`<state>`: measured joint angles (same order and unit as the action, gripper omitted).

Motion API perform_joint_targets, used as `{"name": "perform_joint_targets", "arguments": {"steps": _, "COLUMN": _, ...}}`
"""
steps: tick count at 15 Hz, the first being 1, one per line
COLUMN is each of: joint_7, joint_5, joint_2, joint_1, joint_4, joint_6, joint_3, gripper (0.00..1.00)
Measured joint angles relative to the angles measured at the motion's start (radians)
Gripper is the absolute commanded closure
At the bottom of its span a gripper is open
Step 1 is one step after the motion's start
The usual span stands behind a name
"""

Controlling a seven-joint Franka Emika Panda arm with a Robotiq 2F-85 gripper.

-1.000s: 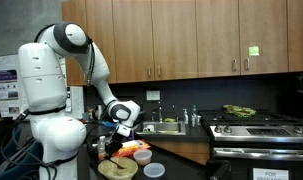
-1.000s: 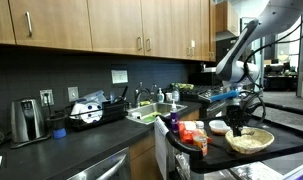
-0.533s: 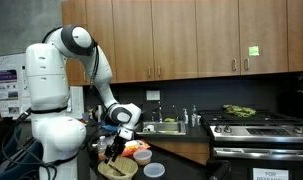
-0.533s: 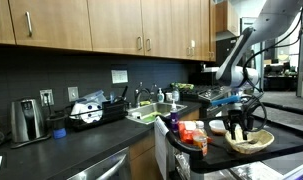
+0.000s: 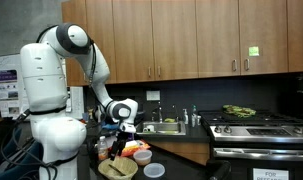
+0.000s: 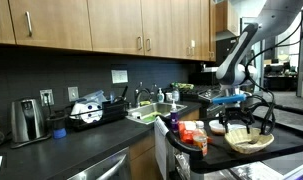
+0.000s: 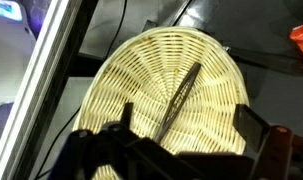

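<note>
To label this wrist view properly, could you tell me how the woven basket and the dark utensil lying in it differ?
The woven basket is pale and straw-coloured; the dark utensil is nearly black. The basket is broad and round, the utensil long and thin. The basket bears the utensil, which lies slanted across its middle. Both lie directly below the wrist camera.

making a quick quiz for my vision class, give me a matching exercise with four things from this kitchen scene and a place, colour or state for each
Things:
1 woven basket
2 dark utensil
3 gripper
4 kettle

Descriptions:
a open, hanging over the basket
b silver, standing on the dark counter
c round, pale straw colour
d lying inside the basket

Pairs: 1-c, 2-d, 3-a, 4-b
</note>
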<state>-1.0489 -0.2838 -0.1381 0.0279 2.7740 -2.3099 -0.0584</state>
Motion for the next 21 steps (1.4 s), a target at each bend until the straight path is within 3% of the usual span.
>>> {"name": "perform_joint_targets", "arguments": {"steps": 7, "joint_7": 0.166, "joint_5": 0.174, "joint_2": -0.096, "joint_1": 0.01, "joint_4": -0.006, "joint_6": 0.038, "joint_3": -0.037, "gripper": 0.0}}
{"name": "perform_joint_targets", "arguments": {"steps": 13, "joint_7": 0.383, "joint_5": 0.263, "joint_2": -0.114, "joint_1": 0.024, "joint_4": -0.001, "joint_6": 0.04, "joint_3": -0.071, "gripper": 0.0}}
{"name": "perform_joint_targets", "arguments": {"steps": 21, "joint_7": 0.694, "joint_5": 0.336, "joint_2": -0.086, "joint_1": 0.053, "joint_4": -0.001, "joint_6": -0.087, "joint_3": -0.099, "gripper": 0.0}}
